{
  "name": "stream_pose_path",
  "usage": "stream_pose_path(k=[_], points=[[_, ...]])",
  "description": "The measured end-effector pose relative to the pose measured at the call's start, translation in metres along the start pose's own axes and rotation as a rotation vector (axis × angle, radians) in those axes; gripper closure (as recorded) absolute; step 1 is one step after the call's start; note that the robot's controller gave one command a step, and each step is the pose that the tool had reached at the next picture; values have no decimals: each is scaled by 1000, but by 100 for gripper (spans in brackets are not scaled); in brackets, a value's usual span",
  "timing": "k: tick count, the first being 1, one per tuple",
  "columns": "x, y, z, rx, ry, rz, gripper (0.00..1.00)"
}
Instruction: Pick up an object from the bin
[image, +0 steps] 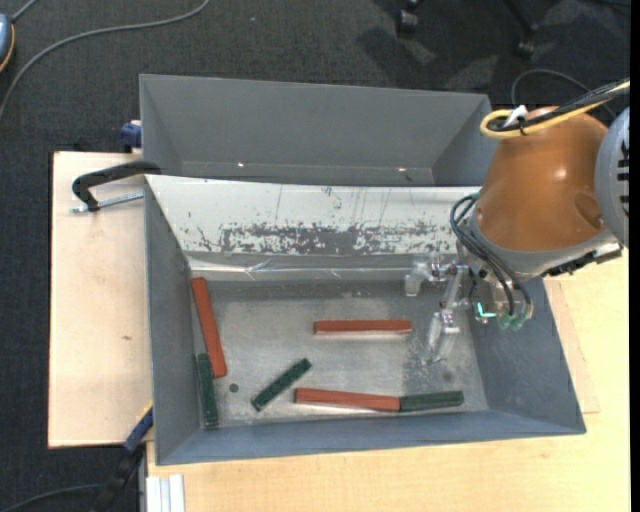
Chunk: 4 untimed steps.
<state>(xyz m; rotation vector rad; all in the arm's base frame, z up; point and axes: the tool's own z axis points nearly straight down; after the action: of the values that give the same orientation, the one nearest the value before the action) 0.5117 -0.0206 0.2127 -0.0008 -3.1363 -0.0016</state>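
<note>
My gripper (440, 345) hangs at the right side of the bin, its metal fingers pointing down a little above the floor, with nothing between them. A red stick (362, 326) lies flat just to its left, in the middle of the bin. Below the fingers, along the front wall, a dark green stick (432, 401) lies end to end with a second red stick (346, 399).
A short dark green stick (280, 384) lies slanted at the front centre. Along the left wall lie another red stick (208, 326) and a dark green stick (206, 390). The orange cover on the wrist overhangs the bin's right rim.
</note>
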Motion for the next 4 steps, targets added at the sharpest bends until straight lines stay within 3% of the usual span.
stream_pose_path(k=[1, 2, 3, 4], points=[[-40, 16, 140, 0, -1, -17, 0], [-24, 10, 72, 2, -14, -206, 0], [-67, 27, 145, 0, -8, -267, 0], [-67, 26, 141, 1, -10, -265, 100]])
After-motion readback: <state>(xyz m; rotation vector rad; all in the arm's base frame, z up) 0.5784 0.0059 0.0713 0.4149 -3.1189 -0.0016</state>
